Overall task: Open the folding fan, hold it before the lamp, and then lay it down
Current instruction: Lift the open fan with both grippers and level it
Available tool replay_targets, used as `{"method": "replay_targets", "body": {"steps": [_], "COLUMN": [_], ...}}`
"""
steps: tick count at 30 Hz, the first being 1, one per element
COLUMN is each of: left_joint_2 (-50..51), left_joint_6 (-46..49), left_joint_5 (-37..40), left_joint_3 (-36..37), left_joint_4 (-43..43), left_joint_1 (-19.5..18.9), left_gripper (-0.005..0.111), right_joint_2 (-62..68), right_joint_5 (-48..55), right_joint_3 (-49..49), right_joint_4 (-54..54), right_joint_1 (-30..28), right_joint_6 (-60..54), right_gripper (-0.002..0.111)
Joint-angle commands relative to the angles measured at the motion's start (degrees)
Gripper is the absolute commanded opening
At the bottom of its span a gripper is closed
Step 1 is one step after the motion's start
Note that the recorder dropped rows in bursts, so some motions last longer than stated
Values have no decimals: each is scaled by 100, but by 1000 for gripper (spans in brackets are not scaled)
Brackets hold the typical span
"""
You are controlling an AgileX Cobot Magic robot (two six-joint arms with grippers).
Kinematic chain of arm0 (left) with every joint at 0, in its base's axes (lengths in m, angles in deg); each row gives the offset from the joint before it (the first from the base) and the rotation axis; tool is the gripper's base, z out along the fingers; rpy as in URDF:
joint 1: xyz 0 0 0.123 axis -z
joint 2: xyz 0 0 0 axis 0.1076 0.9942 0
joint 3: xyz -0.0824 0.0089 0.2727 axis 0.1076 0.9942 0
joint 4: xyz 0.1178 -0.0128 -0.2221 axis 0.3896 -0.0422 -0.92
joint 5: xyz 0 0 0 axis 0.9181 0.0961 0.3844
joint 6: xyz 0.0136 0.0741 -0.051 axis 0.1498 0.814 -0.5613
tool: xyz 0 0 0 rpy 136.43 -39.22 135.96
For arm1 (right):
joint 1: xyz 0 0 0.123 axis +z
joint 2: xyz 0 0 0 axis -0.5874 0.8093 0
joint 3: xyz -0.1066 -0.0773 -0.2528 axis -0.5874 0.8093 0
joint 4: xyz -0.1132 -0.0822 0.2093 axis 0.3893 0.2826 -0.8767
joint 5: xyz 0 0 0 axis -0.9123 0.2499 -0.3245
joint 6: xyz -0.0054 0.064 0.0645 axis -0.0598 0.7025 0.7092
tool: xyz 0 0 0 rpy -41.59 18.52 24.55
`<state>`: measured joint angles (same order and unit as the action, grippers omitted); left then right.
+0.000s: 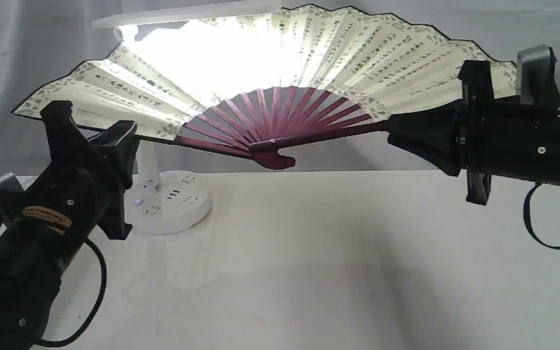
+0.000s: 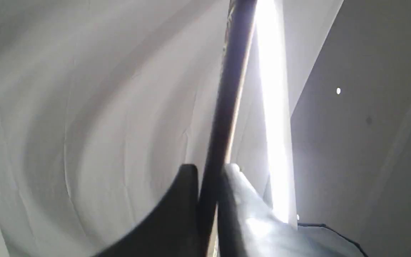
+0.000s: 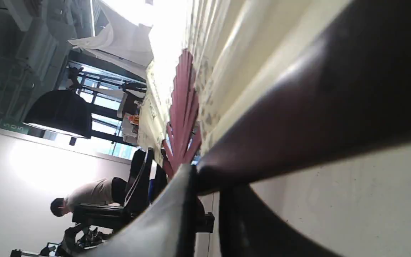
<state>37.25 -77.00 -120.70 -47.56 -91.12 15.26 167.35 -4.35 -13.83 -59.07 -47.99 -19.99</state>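
Observation:
The folding fan (image 1: 358,53) is spread wide in the air above the table, cream pleats up and maroon ribs meeting at the pivot (image 1: 272,158). Behind it glows the lamp, with its light bar (image 1: 187,14) shining through the paper and its round base (image 1: 178,204) with sockets on the table. My left gripper (image 1: 124,138) is shut on the fan's left outer rib (image 2: 227,100), which runs between its fingers (image 2: 187,200). My right gripper (image 1: 396,129) is shut on the right outer rib (image 3: 298,117). The lamp's stem is mostly hidden behind the fan.
A white table (image 1: 309,272) lies under the fan, with a grey cloth backdrop (image 1: 27,48) behind. Loose black cables (image 1: 97,291) hang from the left arm and the right arm (image 1: 547,228). The right wrist view shows a seated person (image 3: 84,200) far off in the room.

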Motion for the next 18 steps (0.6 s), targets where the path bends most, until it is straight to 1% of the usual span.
{"method": "replay_targets", "body": {"steps": [1, 12, 18], "left_joint_2": [-128, -128, -128], "left_joint_6": [-458, -535, -797], "left_joint_5": [-541, -518, 40], "left_joint_3": [-68, -185, -204], "left_joint_4": [-998, -907, -845], "left_joint_1": [-215, -215, -215], "left_gripper": [0, 0, 0], "right_joint_2": [-6, -6, -6], "right_joint_5": [-716, -530, -485], "right_joint_3": [-53, -53, -53], "right_joint_4": [155, 155, 155], "right_joint_1": [-111, -111, -111], "right_joint_6": [-106, -7, 126], "right_gripper": [0, 0, 0]}}
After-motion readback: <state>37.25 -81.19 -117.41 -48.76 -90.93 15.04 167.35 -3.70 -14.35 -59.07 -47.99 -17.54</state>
